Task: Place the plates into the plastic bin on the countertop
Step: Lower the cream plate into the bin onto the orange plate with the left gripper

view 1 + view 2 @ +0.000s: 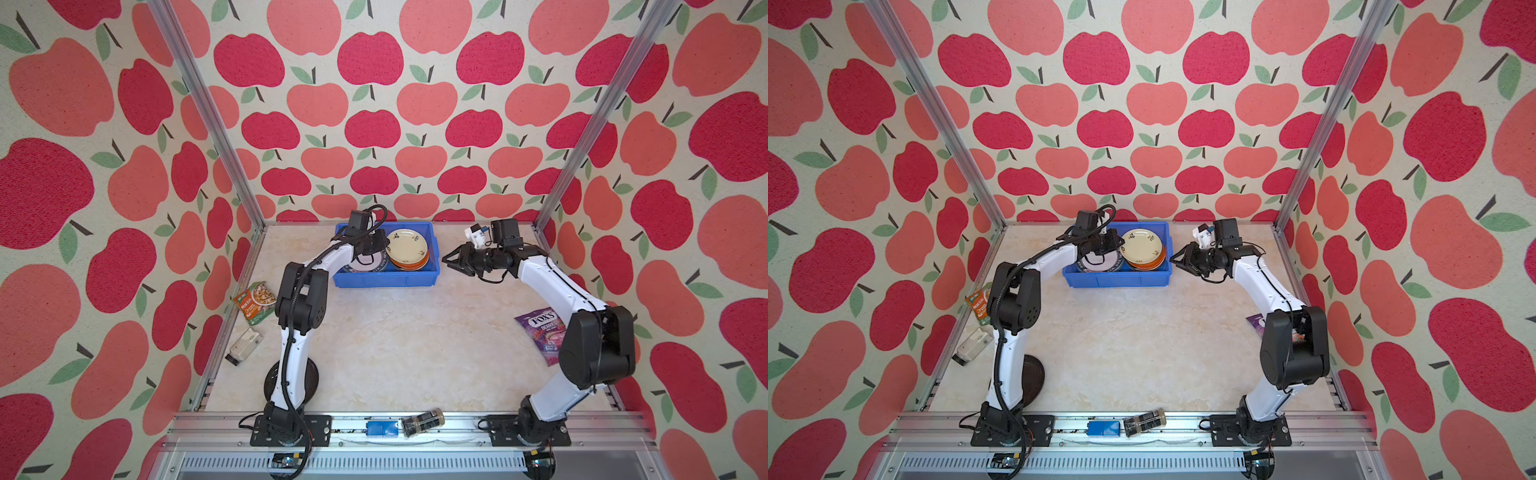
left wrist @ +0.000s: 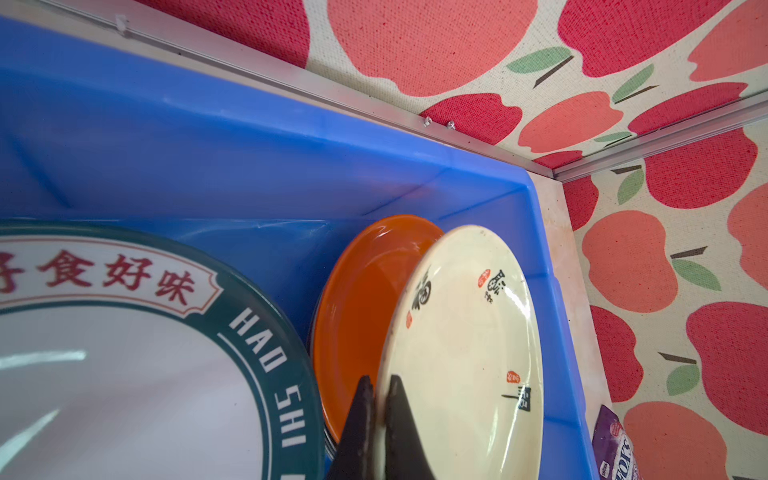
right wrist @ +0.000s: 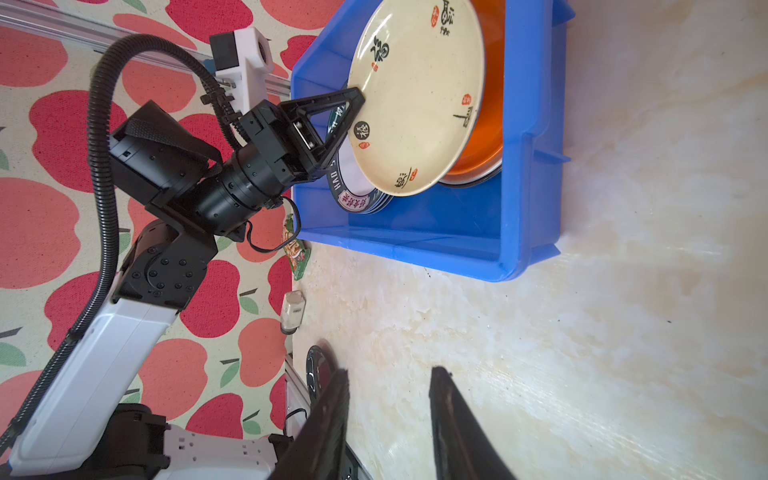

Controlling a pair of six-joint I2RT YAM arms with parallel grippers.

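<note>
The cream plate (image 2: 465,353) sits tilted over the orange plate (image 2: 357,299) in the right half of the plastic bin (image 2: 249,166), its rim pinched between the fingers of the left gripper (image 2: 378,380). The right gripper (image 3: 388,370) hangs beside the bin over the countertop (image 3: 582,332), fingers spread apart.

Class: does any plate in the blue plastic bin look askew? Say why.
Yes. The cream round calligraphy plate sits tilted over the orange round plate in the bright blue plastic bin, one edge raised, its rim pinched by the left tool.
</note>
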